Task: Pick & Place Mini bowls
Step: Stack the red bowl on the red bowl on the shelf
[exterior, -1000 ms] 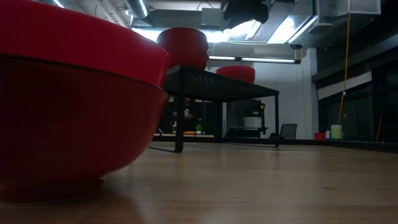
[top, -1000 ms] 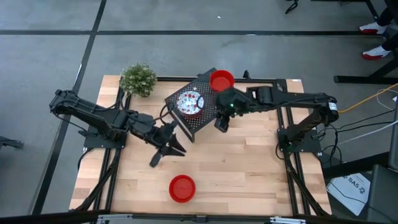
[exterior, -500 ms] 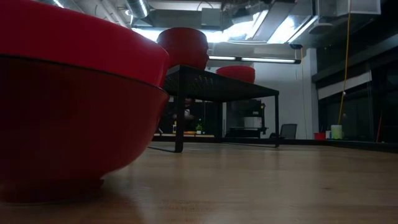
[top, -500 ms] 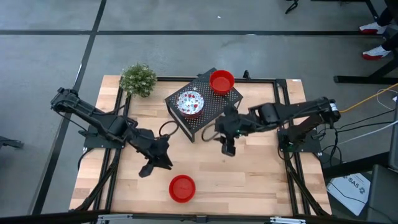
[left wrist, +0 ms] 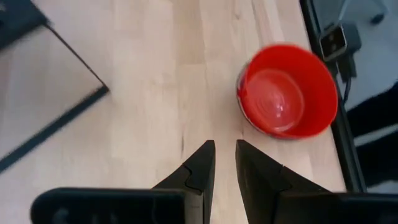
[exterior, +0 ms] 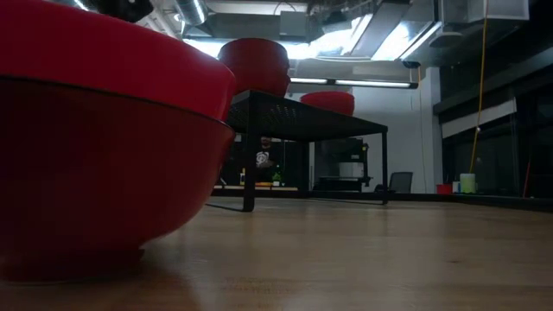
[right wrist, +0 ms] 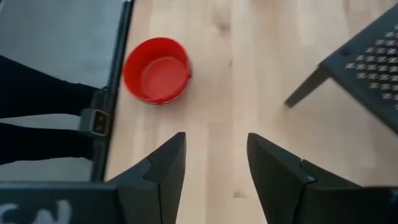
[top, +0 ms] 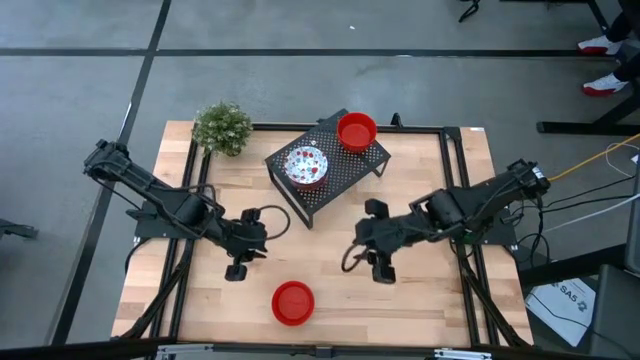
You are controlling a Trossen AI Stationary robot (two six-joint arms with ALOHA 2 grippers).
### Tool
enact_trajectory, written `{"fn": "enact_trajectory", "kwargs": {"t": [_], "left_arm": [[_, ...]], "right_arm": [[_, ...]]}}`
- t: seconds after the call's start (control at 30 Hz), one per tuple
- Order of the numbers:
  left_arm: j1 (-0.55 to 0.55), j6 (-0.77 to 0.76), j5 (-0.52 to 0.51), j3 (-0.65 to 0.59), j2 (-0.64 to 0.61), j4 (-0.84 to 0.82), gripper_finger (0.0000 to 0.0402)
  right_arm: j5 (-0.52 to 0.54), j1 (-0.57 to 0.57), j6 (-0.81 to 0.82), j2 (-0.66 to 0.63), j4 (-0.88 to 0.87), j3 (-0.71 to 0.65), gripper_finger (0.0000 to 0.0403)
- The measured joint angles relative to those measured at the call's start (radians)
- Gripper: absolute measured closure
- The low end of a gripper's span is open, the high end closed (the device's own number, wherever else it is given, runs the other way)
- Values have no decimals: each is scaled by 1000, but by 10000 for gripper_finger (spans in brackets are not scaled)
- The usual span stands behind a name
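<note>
High view: rack (top: 335, 180) bears two mini bowls (top: 306, 165); third bowl (top: 292, 302) apart.

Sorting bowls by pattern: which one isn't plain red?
The speckled bowl on the rack: white with red flecks. The other two are plain red.

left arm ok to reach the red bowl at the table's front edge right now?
Probably yes. The left pincer hangs empty, its fingers slightly apart, close to the red bowl, and only bare table shows between them. The black rack and the right pincer stand clear of that path.
</note>
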Motion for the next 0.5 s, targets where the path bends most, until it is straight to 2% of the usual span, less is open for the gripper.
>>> {"fn": "enact_trajectory", "kwargs": {"t": [0.23, 0.5], "left_arm": [[-7, 0, 38, -16, 87, 73, 343], [-5, 24, 52, -16, 211, 98, 343]], "right_arm": [[10, 92, 123, 0, 35, 0, 232], [137, 140, 185, 0, 64, 0, 232]]}}
